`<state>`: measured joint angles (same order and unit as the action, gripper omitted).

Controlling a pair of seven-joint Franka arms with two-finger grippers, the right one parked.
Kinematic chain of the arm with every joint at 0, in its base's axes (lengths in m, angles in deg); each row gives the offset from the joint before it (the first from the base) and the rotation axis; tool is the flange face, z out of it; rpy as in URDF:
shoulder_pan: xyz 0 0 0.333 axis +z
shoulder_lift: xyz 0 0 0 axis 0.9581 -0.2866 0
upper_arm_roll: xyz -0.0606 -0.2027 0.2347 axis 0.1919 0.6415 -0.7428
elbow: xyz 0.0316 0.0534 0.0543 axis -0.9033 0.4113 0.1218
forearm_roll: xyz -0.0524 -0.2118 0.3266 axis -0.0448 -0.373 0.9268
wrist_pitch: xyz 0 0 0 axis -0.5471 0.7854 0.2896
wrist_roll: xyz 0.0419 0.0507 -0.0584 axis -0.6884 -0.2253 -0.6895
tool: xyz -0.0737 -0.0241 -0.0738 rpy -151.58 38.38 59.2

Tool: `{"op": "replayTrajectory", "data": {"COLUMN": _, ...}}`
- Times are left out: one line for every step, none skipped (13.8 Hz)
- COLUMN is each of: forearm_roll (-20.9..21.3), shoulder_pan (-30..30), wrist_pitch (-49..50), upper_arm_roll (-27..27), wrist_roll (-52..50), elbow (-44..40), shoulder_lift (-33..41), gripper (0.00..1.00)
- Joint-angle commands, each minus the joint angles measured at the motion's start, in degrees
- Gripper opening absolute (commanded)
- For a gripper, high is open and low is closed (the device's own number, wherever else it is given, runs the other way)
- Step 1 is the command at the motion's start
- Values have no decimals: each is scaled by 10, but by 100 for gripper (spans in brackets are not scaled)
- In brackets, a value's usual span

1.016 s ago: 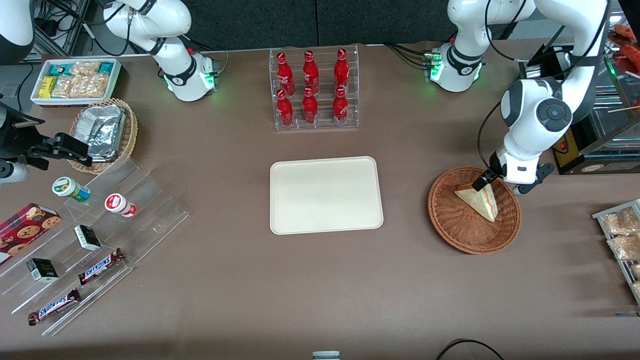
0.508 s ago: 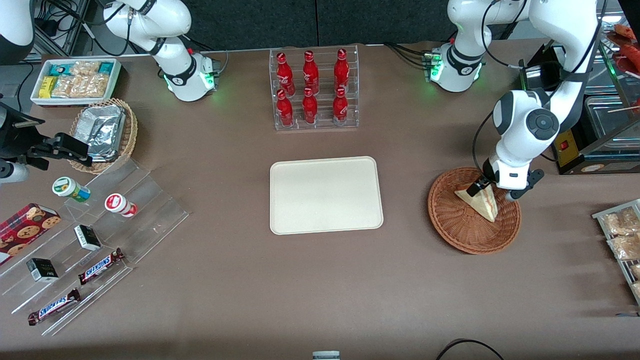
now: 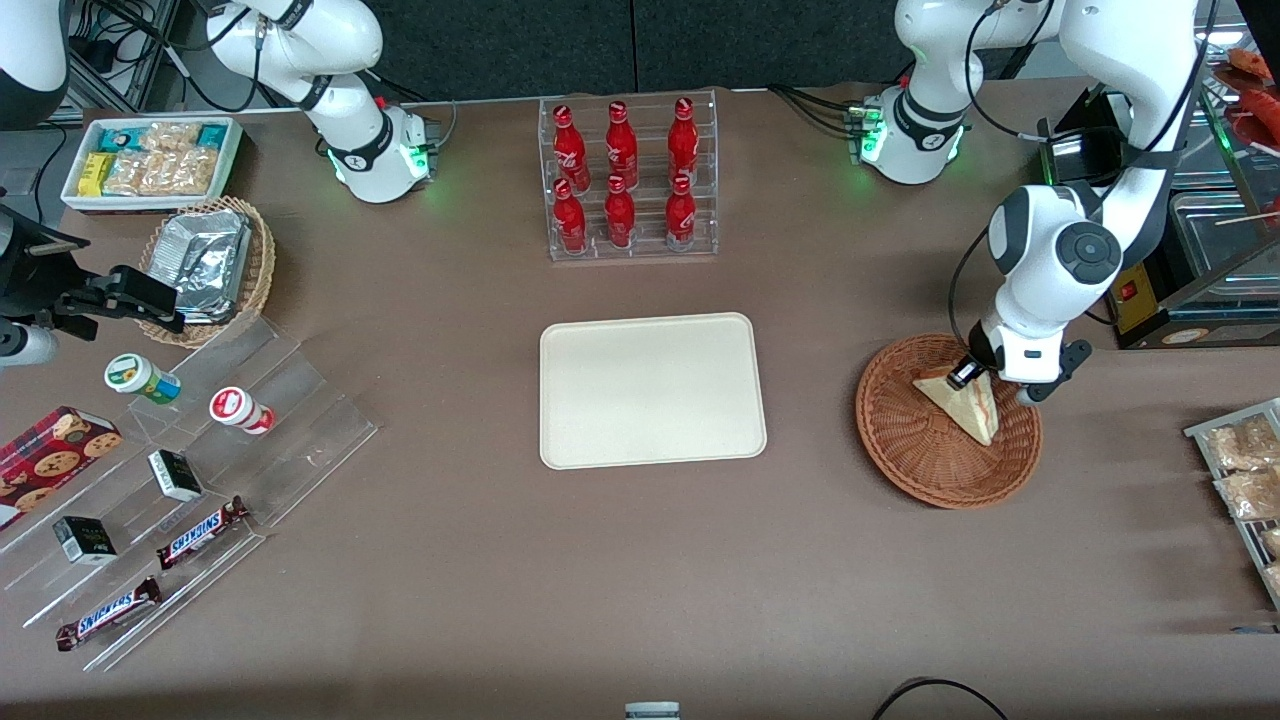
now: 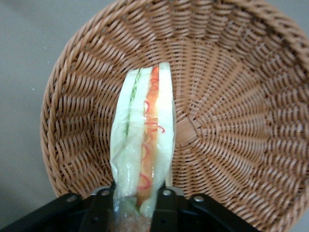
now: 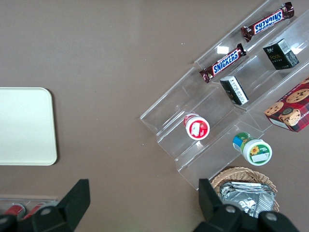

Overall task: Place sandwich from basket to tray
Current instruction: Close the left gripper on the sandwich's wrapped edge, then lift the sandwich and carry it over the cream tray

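Observation:
The sandwich (image 3: 970,403), a pale bread wedge with red, orange and green filling, is in the round reddish-brown wicker basket (image 3: 905,440). In the left wrist view the sandwich (image 4: 145,145) stands on edge over the basket's weave (image 4: 231,121), its near end between the two black fingers (image 4: 166,205). My left gripper (image 3: 968,375) is down in the basket, shut on the sandwich's end farthest from the front camera. The cream tray (image 3: 652,391) lies flat at the table's middle, toward the parked arm from the basket; a corner of it shows in the right wrist view (image 5: 24,126).
A clear rack of red bottles (image 3: 627,178) stands farther from the front camera than the tray. Snack packets (image 3: 1243,465) lie at the working arm's end. A smaller wicker basket of foil packets (image 3: 212,265), a white snack box (image 3: 150,160) and clear steps with sweets (image 3: 180,490) lie toward the parked arm's end.
The left arm's wrist has shifted slightly toward the parked arm's end and turned over the basket. The sandwich has barely moved and remains in the basket between the fingers.

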<state>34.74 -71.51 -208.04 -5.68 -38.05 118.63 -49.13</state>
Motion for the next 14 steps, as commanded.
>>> {"op": "replayTrajectory", "data": {"forearm_roll": 1, "shoulder_pan": -2, "wrist_pitch": 61, "upper_arm_roll": 4, "wrist_roll": -11, "elbow": -13, "shoulder_lift": 43, "gripper": 23}}
{"op": "replayTrajectory", "data": {"forearm_roll": 1, "shoulder_pan": -4, "wrist_pitch": 95, "upper_arm_roll": 7, "wrist_roll": -11, "elbow": -24, "shoulder_lift": 55, "gripper": 23}}
{"op": "replayTrajectory", "data": {"forearm_roll": 1, "shoulder_pan": -5, "wrist_pitch": 129, "upper_arm_roll": 17, "wrist_roll": -12, "elbow": -40, "shoulder_lift": 66, "gripper": 23}}
{"op": "replayTrajectory", "data": {"forearm_roll": 1, "shoulder_pan": -6, "wrist_pitch": 168, "upper_arm_roll": 34, "wrist_roll": -12, "elbow": -62, "shoulder_lift": 71, "gripper": 23}}
{"op": "replayTrajectory", "data": {"forearm_roll": 1, "shoulder_pan": -6, "wrist_pitch": 215, "upper_arm_roll": 49, "wrist_roll": -15, "elbow": -94, "shoulder_lift": 70, "gripper": 23}}
{"op": "replayTrajectory", "data": {"forearm_roll": 2, "shoulder_pan": -6, "wrist_pitch": 266, "upper_arm_roll": 70, "wrist_roll": -21, "elbow": -134, "shoulder_lift": 65, "gripper": 23}}
{"op": "replayTrajectory", "data": {"forearm_roll": 2, "shoulder_pan": -6, "wrist_pitch": 306, "upper_arm_roll": 92, "wrist_roll": -28, "elbow": -172, "shoulder_lift": 59, "gripper": 22}}
{"op": "replayTrajectory", "data": {"forearm_roll": 2, "shoulder_pan": -6, "wrist_pitch": 333, "upper_arm_roll": 113, "wrist_roll": -38, "elbow": -201, "shoulder_lift": 51, "gripper": 21}}
{"op": "replayTrajectory", "data": {"forearm_roll": 2, "shoulder_pan": -6, "wrist_pitch": 355, "upper_arm_roll": 138, "wrist_roll": -55, "elbow": -227, "shoulder_lift": 41, "gripper": 21}}
{"op": "replayTrajectory", "data": {"forearm_roll": 2, "shoulder_pan": -6, "wrist_pitch": 364, "upper_arm_roll": 163, "wrist_roll": -71, "elbow": -247, "shoulder_lift": 32, "gripper": 21}}
{"op": "replayTrajectory", "data": {"forearm_roll": 1, "shoulder_pan": -7, "wrist_pitch": 365, "upper_arm_roll": 183, "wrist_roll": -87, "elbow": -265, "shoulder_lift": 21, "gripper": 20}}
{"op": "replayTrajectory", "data": {"forearm_roll": 1, "shoulder_pan": -7, "wrist_pitch": 365, "upper_arm_roll": 205, "wrist_roll": -97, "elbow": -281, "shoulder_lift": 8, "gripper": 20}}
{"op": "replayTrajectory", "data": {"forearm_roll": 1, "shoulder_pan": -7, "wrist_pitch": 365, "upper_arm_roll": 223, "wrist_roll": -97, "elbow": -295, "shoulder_lift": -6, "gripper": 20}}
{"op": "replayTrajectory", "data": {"forearm_roll": 1, "shoulder_pan": -13, "wrist_pitch": 365, "upper_arm_roll": 238, "wrist_roll": -98, "elbow": -310, "shoulder_lift": -24, "gripper": 20}}
